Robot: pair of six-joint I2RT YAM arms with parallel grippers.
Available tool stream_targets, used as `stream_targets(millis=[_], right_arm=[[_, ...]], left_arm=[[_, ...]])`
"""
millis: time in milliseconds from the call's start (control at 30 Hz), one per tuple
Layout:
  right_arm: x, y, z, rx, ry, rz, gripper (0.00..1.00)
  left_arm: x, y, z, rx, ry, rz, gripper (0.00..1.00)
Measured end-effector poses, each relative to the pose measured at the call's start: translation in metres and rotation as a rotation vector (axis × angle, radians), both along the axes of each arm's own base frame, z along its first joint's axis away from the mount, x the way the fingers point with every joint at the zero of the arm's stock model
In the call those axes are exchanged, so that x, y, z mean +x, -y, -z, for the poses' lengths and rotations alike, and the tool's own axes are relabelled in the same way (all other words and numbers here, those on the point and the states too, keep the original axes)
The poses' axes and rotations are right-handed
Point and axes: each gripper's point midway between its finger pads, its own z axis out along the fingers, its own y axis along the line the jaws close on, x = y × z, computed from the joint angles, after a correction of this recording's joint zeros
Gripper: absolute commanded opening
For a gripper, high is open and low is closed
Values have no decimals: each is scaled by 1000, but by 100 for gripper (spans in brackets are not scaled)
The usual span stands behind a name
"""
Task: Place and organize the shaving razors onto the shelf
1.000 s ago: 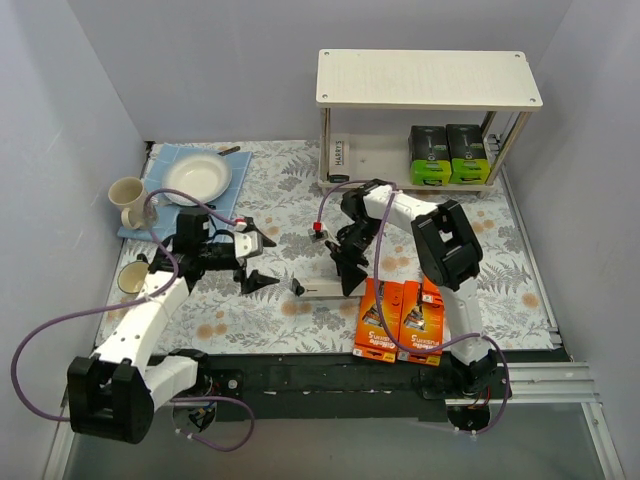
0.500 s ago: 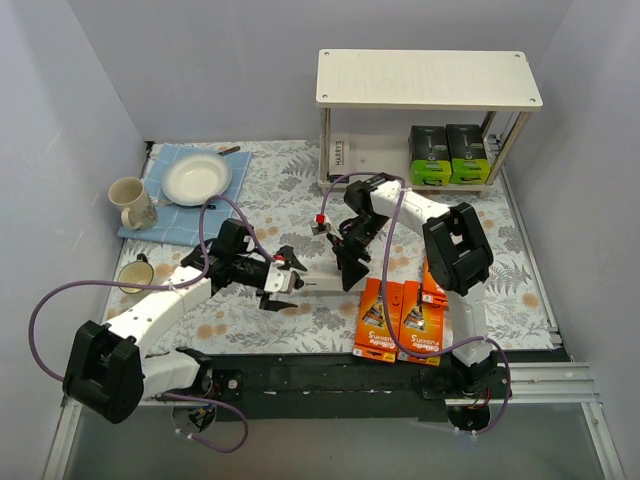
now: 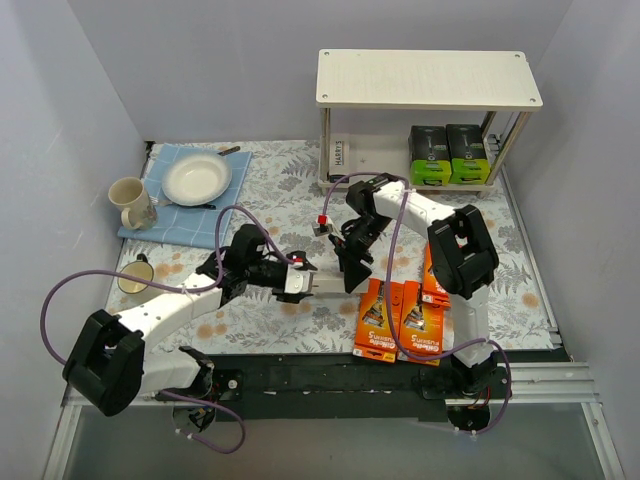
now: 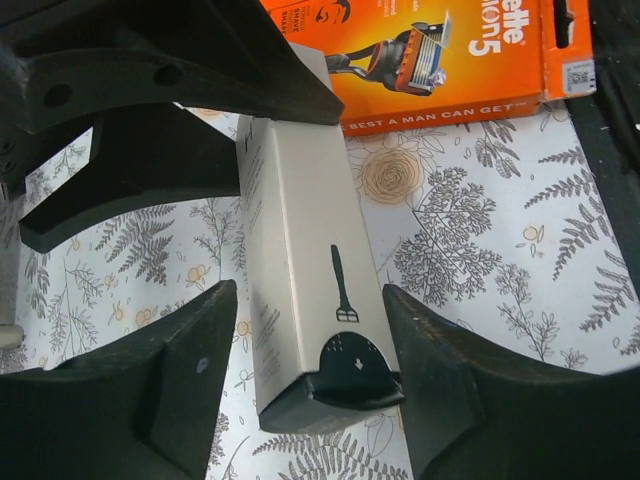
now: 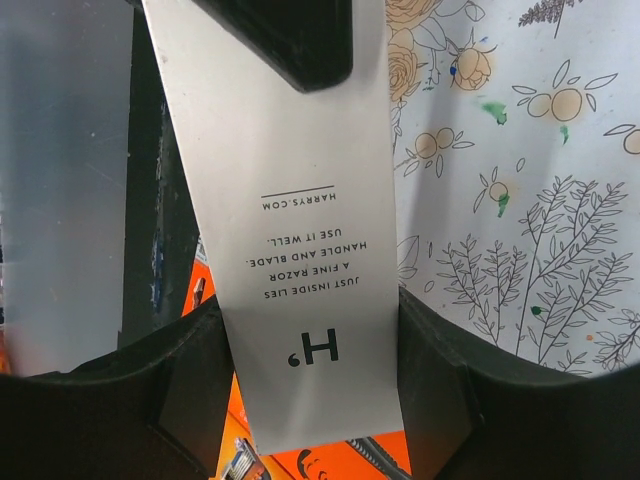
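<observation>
A slim grey Harry's razor box lies low over the floral table. My right gripper is shut on its right end; in the right wrist view both fingers press the box at the gripper. My left gripper is open and straddles the box's left end, with a gap only on the left side of the gripper. Orange razor boxes lie at the front, a third partly under the right arm. The shelf holds two black-and-green boxes and an upright Harry's box on its lower board.
A white plate sits on a blue cloth at the back left, with a cream mug beside it. A second mug stands at the left edge. The shelf's top board carries nothing.
My left arm has swung right and its open jaws now sit around the left end of the Harry's box. My right gripper has kept hold of the box and barely moved.
</observation>
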Motion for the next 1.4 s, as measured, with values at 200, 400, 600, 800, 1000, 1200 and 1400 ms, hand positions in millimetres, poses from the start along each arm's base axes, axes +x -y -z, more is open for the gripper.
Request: stream_targets(millis=[200, 400, 600, 800, 1000, 1200, 1400], right_arm=[[0, 2, -2, -7, 2, 8, 47], [3, 6, -2, -15, 1, 20, 52], [6, 10, -1, -38, 5, 38, 99], [38, 14, -39, 23, 173, 129, 98], [58, 28, -82, 120, 453, 310, 98], [56, 23, -38, 29, 311, 500, 99], [41, 23, 6, -90, 92, 675, 87]], left_arm=[[3, 9, 5, 1, 13, -28, 38], [8, 13, 5, -9, 9, -62, 24], [14, 19, 12, -25, -103, -147, 22], [19, 16, 16, -77, -308, -328, 20], [53, -10, 14, -238, -662, -689, 24], [101, -40, 23, -415, -945, -1047, 53], [107, -43, 42, -481, -1215, -1202, 77]])
